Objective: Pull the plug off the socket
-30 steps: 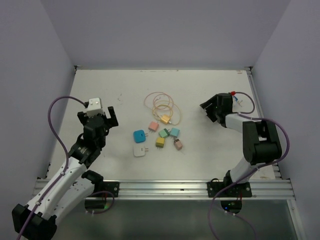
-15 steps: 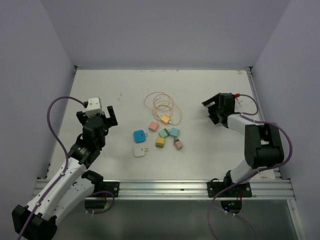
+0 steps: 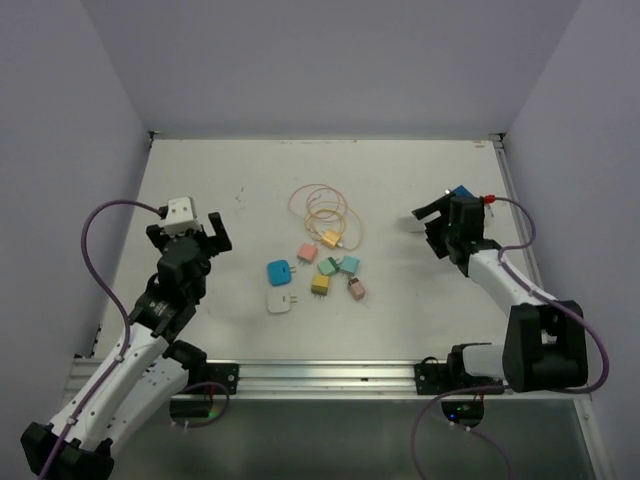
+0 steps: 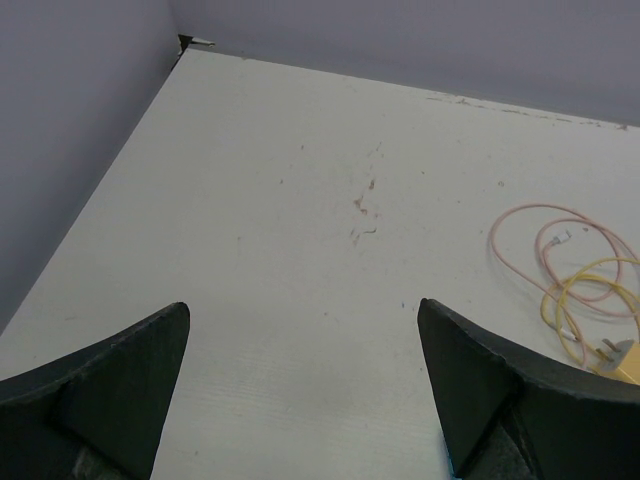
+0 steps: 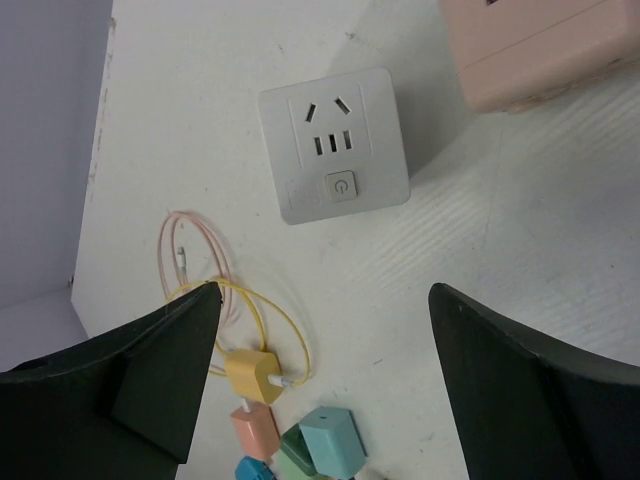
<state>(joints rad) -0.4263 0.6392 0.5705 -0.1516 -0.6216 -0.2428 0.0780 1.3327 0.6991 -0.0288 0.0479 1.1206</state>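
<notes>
Our right end effector, wide open and empty, points at the white socket on the desk.

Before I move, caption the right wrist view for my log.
Open jaws frame a white socket, face empty; pink block beside it, loose plugs nearby.

White arms, black joints, purple cables, black wedge-shaped jaws.

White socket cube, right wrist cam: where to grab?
Grip the white socket cube across two opposite side walls, descending from above: it sits flat, outlet face up. Probably use the pair facing away from the pink block, which crowds one corner. The right end effector is open.
</notes>
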